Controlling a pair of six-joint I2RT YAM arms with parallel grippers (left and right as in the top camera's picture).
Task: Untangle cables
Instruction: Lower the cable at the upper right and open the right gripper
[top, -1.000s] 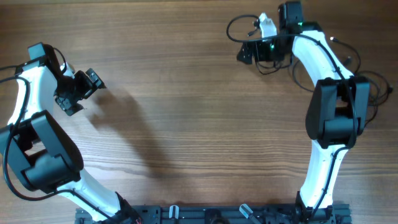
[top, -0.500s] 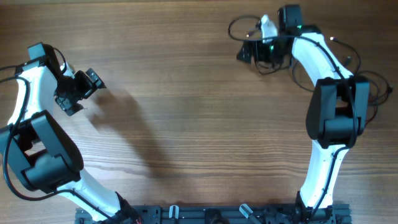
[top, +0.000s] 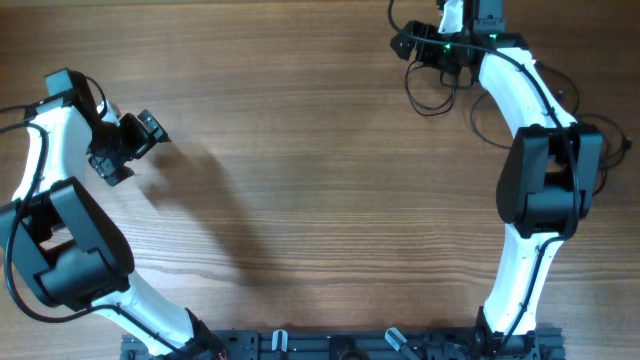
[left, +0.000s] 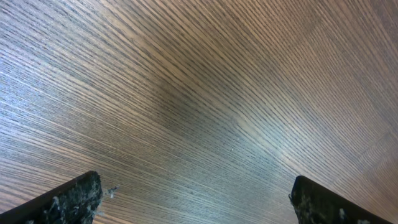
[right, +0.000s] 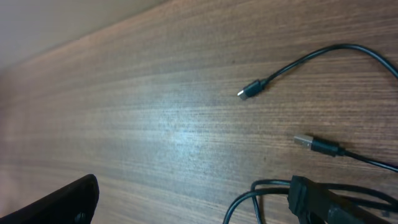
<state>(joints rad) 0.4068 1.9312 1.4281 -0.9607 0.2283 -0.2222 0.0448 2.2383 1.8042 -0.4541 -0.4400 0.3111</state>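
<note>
Over on the left of the overhead view, the left claw (top: 132, 150) hangs wide open above the worktop (top: 300, 200), holding nothing. Upper right, the right claw (top: 412, 48) is spread open too, beside the cables (right: 323, 147) but gripping none. The cords look loosely looped, so I'd guess the untangling's barely started. No readable labels anywhere.

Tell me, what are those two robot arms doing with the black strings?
They are meant to untangle those thin black cables, which lie loose at the far right end of the wooden table. The right pincer is open right by them and has not grabbed one yet. The left pincer is open too, over bare wood on the other side, holding nothing.
</note>
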